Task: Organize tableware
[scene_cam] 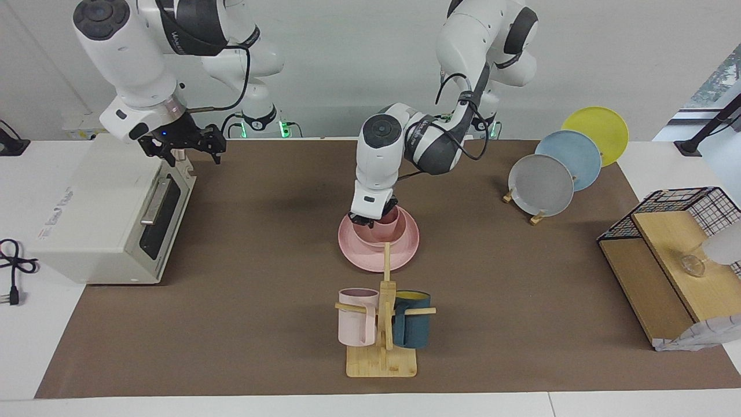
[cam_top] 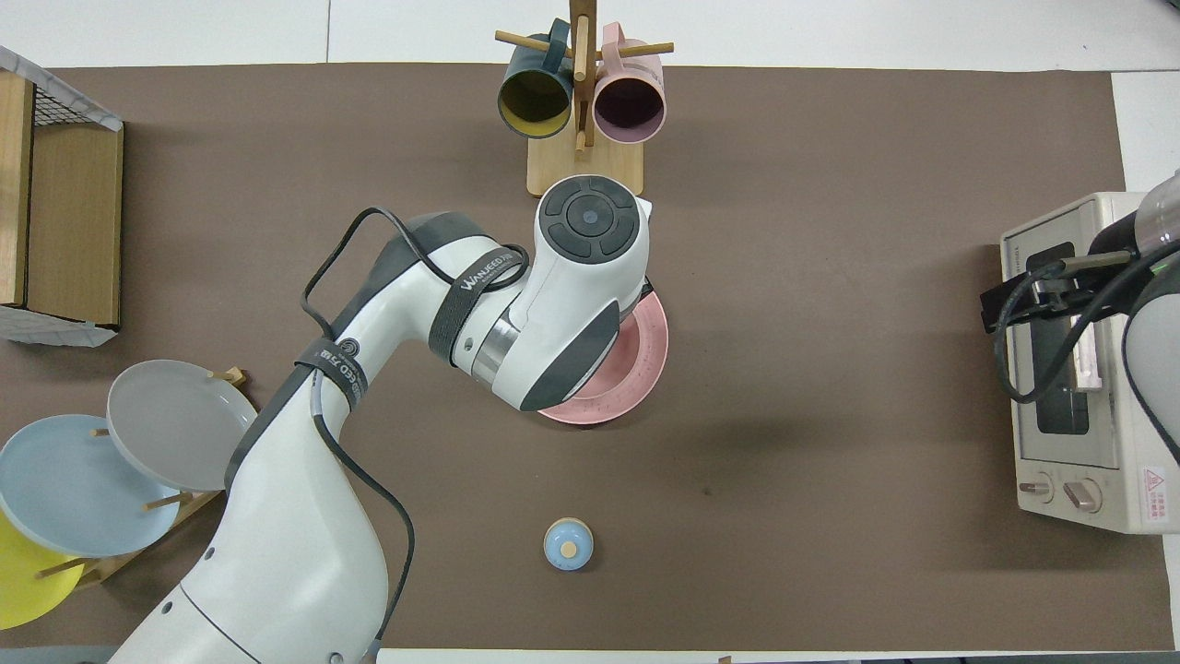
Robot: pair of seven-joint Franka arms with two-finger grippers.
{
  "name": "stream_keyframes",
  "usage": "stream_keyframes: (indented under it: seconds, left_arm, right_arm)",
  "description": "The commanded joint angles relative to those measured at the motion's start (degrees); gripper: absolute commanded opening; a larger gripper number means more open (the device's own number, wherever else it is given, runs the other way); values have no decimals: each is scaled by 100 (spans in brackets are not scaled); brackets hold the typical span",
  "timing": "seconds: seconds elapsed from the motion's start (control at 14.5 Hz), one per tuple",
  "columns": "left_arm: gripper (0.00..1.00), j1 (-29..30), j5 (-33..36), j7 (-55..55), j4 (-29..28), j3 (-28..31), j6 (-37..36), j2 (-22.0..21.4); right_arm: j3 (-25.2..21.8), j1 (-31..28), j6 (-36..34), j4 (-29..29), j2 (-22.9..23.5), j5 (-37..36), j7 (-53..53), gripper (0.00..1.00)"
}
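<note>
The pink plate [scene_cam: 354, 249] lies mid-table on the brown mat, and its rim also shows in the overhead view [cam_top: 643, 369]. The pink bowl [scene_cam: 370, 236] sits on the plate. The pink cup [scene_cam: 391, 218] stands inside the bowl. My left gripper [scene_cam: 375, 218] is down at the cup's rim, inside the bowl. In the overhead view the left arm hides the bowl, the cup and the left gripper. My right gripper [scene_cam: 194, 152] waits open and empty over the white toaster oven [scene_cam: 98, 220]; it also shows in the overhead view [cam_top: 1042, 295].
A wooden mug stand [scene_cam: 383, 324] with a pale pink mug [scene_cam: 357, 317] and a teal mug [scene_cam: 412, 319] stands farther from the robots than the plate. A rack of grey, blue and yellow plates [scene_cam: 541, 185] and a wire shelf [scene_cam: 671, 255] stand toward the left arm's end. A small blue knob [cam_top: 568, 542] lies nearer the robots.
</note>
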Motion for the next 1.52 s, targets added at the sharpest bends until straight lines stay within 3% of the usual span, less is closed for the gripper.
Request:
stream_keyframes:
  seconds: [0.0, 0.21, 0.55, 0.69, 0.97, 1.18, 1.31, 1.45]
  left_arm:
    - [99, -79, 288, -42, -111, 71, 113, -45]
    - [100, 43, 316, 36, -23, 106, -167, -264]
    - [100, 991, 149, 834, 65, 89, -1370, -1572]
    - [100, 1649, -105, 1641, 47, 115, -1845, -2108]
    - [100, 2897, -132, 4240, -136, 132, -2708, -2690]
    - [100, 3383, -132, 5334, -1013, 132, -2438, -3120]
    - [100, 3384, -132, 5415, -1838, 132, -1711, -3498]
    - [100, 3384, -124, 5599, -2062, 132, -1304, -3570]
  right_arm:
    - [354, -366, 32, -156, -150, -43, -130, 100]
    - [355, -367, 32, -156, -150, -34, -113, 100]
    - [452, -481, 14, -130, -150, -34, -113, 100]
    - [408, -472, -12, -68, -168, -25, -113, 100]
    - [311, -455, -21, 37, -168, 1, -104, 100]
    - [311, -455, -3, -33, -220, 1, -95, 100]
    - [311, -437, -12, -33, -221, 1, -113, 100]
    - [311, -446, -12, -33, -221, 1, -104, 100]
